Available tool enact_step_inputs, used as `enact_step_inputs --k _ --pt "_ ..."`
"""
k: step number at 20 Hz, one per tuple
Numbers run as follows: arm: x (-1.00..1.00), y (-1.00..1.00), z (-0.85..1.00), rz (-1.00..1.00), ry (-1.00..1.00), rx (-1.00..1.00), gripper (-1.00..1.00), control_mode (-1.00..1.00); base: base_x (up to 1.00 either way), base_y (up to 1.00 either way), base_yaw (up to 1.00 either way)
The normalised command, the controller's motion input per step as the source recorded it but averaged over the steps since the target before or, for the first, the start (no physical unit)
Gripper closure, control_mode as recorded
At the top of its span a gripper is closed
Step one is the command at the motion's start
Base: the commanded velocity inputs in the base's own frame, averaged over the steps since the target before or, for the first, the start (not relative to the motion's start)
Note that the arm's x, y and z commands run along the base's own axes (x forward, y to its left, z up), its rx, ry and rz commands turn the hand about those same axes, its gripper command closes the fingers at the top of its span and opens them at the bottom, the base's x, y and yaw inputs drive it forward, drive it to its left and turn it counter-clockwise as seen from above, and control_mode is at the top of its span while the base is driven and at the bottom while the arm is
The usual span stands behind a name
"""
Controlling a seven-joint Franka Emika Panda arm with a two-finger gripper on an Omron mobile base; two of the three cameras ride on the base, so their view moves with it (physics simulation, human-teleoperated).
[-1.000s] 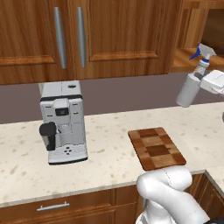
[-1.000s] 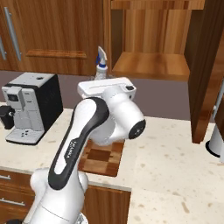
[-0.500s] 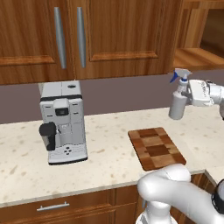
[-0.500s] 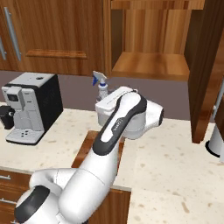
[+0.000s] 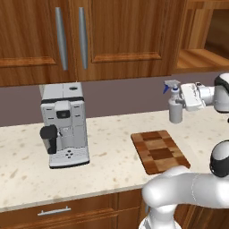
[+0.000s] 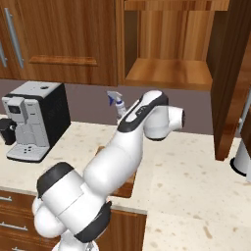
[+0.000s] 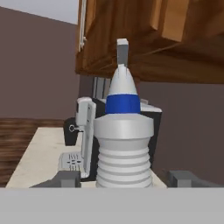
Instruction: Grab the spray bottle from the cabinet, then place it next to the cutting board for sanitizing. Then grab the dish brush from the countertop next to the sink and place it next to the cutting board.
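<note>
We see the gripper point(image 5: 184, 99) closed on the spray bottle point(image 5: 175, 106), holding it upright from its right side in the left base view. The bottle sits low over the surface point(image 5: 112, 147), just behind the far right corner of the cutting board point(image 5: 159, 151); we cannot tell whether its base touches the stone. In the hand view the spray bottle point(image 7: 124, 140) stands between the 2 finger tips, its ribbed grey body topped by a blue collar and white nozzle. In the right base view the bottle point(image 6: 118, 105) peeks out beside the arm, its blue-and-white trigger pointing left. The cabinet point(image 6: 169, 49) stands open above, with a bare wooden shelf. A coffee machine point(image 5: 64, 125) stands on the surface well to the left of the board.
</note>
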Motion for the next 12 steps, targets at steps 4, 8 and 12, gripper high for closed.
enact_step_inputs --k 4,8,12 --pt "0.55 -0.15 -0.46 0.01 0.00 -0.07 1.00 -1.00 0.00 0.00 0.00" --pt "0.27 -0.36 -0.32 0.00 0.00 -0.02 1.00 -1.00 0.00 0.00 0.00" --pt "0.21 -0.44 -0.39 0.00 0.00 0.03 1.00 -1.00 0.00 0.00 0.00"
